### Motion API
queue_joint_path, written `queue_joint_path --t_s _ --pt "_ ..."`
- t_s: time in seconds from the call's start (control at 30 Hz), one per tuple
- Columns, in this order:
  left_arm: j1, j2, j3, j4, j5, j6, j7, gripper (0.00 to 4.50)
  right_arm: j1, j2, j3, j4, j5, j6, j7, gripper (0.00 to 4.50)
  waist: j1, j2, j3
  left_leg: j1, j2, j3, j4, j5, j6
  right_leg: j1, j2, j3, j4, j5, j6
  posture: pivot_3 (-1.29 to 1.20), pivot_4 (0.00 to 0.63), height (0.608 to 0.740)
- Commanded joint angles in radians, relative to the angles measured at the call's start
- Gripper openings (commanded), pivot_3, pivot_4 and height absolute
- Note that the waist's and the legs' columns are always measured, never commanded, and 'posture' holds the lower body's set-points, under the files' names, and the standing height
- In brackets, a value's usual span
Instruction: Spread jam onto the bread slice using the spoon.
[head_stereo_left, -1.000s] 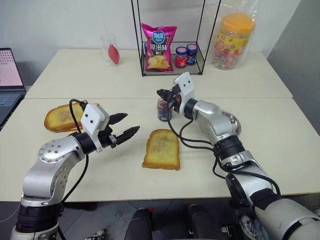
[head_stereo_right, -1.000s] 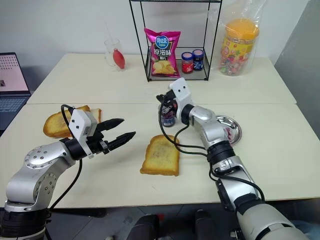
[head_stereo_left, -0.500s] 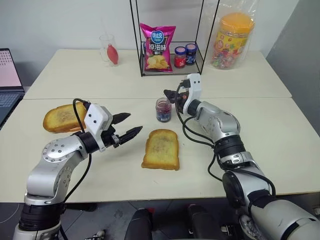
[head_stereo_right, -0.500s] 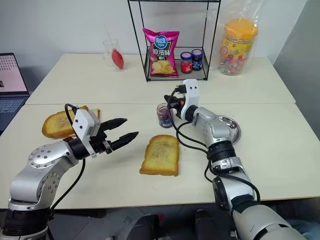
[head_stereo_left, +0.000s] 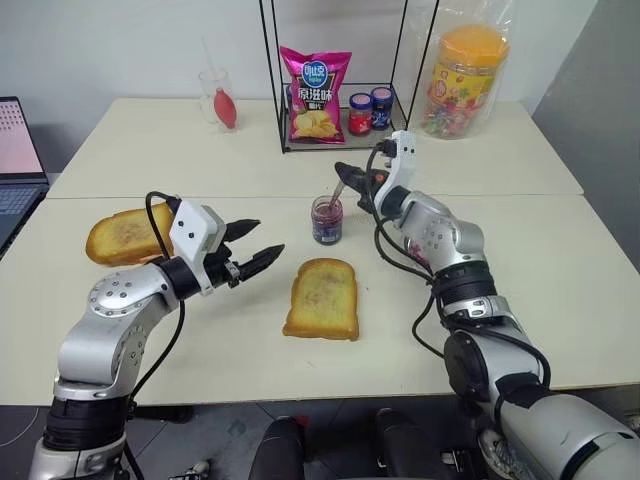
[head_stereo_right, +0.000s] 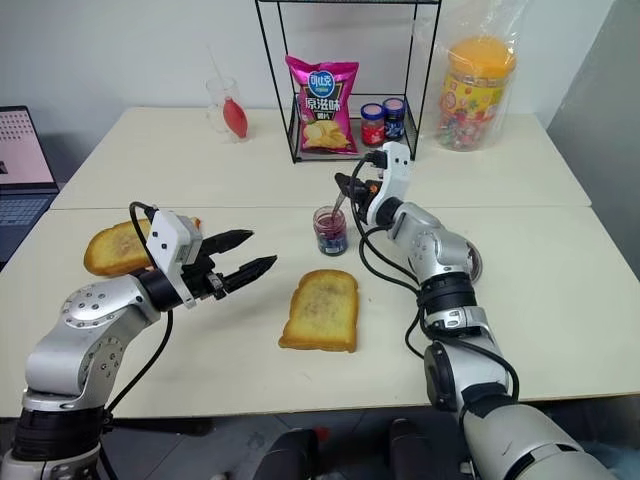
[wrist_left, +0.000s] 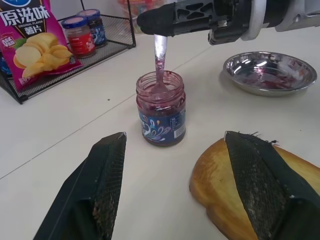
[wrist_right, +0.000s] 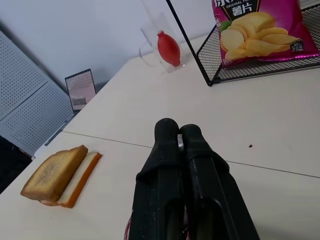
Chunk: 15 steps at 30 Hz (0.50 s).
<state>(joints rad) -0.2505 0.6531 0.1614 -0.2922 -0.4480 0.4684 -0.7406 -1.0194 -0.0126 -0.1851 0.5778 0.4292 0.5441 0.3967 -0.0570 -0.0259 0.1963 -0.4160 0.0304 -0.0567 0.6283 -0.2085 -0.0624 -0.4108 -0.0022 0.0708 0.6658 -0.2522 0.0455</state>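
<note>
One scoop is under way: the right gripper (head_stereo_left: 347, 173), clamped on the spoon (wrist_left: 159, 59), dips it into the jam (wrist_left: 161, 107) beside the bread slice (head_stereo_left: 322, 298), to lift and carry there next, while the left gripper (head_stereo_left: 252, 252) hangs parted.

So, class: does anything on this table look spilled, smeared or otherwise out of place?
Nothing is spilled. Only the round steel dish shows reddish smears inside, and the jam jar has purple streaks up its inner glass.

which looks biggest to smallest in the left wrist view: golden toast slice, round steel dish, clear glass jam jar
1. Golden toast slice, widest, though cut off by the fingers and frame.
2. Round steel dish, farther away.
3. Clear glass jam jar.
</note>
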Motion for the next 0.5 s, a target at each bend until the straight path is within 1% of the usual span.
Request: queue_joint_path --t_s 0.03,0.5 --pt "-0.018 -0.001 0.013 0.0 0.003 -0.027 0.004 3.28 -0.04 0.004 -0.032 -0.05 0.042 0.009 -0.013 0.01 0.0 0.0 0.0 0.0 0.0 0.0 0.0 0.0 0.0 0.0 0.0 0.0 0.0 0.0 0.0 0.0 0.15 0.74" --pt "-0.026 -0.004 0.009 0.023 0.015 -0.053 0.009 3.28 -0.055 0.01 -0.108 -0.029 0.124 0.084 -0.083 0.01 0.0 0.0 0.0 0.0 0.0 0.0 0.0 0.0 0.0 0.0 0.0 0.0 0.0 0.0 0.0 0.0 0.15 0.74"
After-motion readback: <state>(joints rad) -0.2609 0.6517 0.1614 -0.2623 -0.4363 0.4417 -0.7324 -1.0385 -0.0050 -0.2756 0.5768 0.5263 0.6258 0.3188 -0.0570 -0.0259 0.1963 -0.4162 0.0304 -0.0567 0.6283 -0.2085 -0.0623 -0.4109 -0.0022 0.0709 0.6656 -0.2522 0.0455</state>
